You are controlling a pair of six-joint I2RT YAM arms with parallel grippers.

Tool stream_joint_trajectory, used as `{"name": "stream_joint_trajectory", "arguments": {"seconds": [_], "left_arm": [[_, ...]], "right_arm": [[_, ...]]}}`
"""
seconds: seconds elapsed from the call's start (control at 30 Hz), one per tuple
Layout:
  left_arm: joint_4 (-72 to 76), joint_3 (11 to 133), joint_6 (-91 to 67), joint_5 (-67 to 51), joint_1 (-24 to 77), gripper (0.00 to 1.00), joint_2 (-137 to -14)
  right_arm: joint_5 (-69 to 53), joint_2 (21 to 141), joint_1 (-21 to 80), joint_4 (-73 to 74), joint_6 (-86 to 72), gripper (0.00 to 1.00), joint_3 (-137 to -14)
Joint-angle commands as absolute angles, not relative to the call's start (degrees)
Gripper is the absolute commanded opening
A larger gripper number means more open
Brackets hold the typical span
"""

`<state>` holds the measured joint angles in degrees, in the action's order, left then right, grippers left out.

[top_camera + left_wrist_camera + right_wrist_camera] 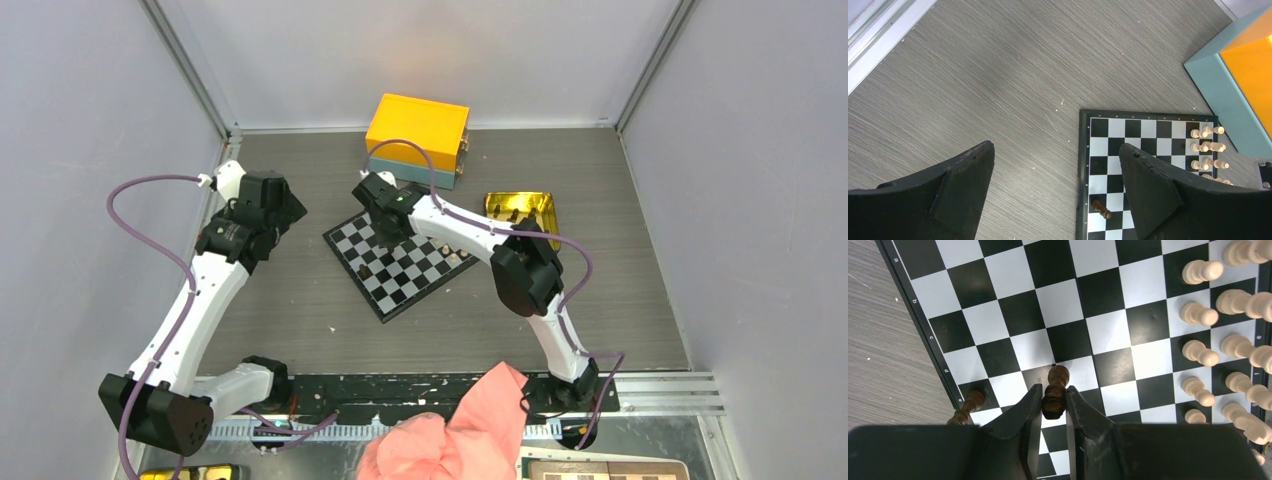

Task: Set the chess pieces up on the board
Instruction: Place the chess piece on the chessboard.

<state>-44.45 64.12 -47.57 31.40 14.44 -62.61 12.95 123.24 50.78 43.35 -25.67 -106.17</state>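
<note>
The black-and-white board [396,291] lies at an angle mid-table. My right gripper [1054,399] is shut on a dark brown chess piece [1055,390] and holds it over the squares near the board's dark-side edge; from above the gripper [386,230] hangs over the board's far part. One more dark piece [967,406] stands on an edge square. Several light tan pieces [1199,314] fill two rows along the opposite edge. My left gripper [1055,172] is open and empty over bare table left of the board [1128,142], where one dark piece [1101,207] shows.
A yellow box on a teal base [417,135] stands behind the board. A gold tin [522,212] sits to its right. A pink cloth [455,430] lies at the near edge, with a brown-and-cream board [600,470] beside it. Grey walls close in three sides.
</note>
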Motion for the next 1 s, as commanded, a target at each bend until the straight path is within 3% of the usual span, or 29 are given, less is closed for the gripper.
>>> {"name": "stream_joint_trajectory", "arguments": {"seconds": [0.0, 0.8, 0.87, 0.97], "left_arm": [[-42.8, 64.0, -47.6, 32.3, 14.0, 0.96, -61.4], [-43.2, 63.4, -48.3, 31.9, 14.0, 0.96, -62.0], [-43.2, 63.4, -48.1, 31.9, 14.0, 0.96, -62.1], [-43.1, 63.4, -47.9, 32.0, 14.0, 0.96, -62.1]], "right_arm": [[11.9, 124.3, 51.0, 43.7, -24.3, 0.0, -110.4], [10.6, 126.6, 54.1, 44.4, -24.0, 0.01, -111.3], [10.7, 126.9, 54.1, 44.5, -23.9, 0.07, -111.3], [10.5, 127.0, 54.1, 44.5, -23.7, 0.27, -111.1]]}}
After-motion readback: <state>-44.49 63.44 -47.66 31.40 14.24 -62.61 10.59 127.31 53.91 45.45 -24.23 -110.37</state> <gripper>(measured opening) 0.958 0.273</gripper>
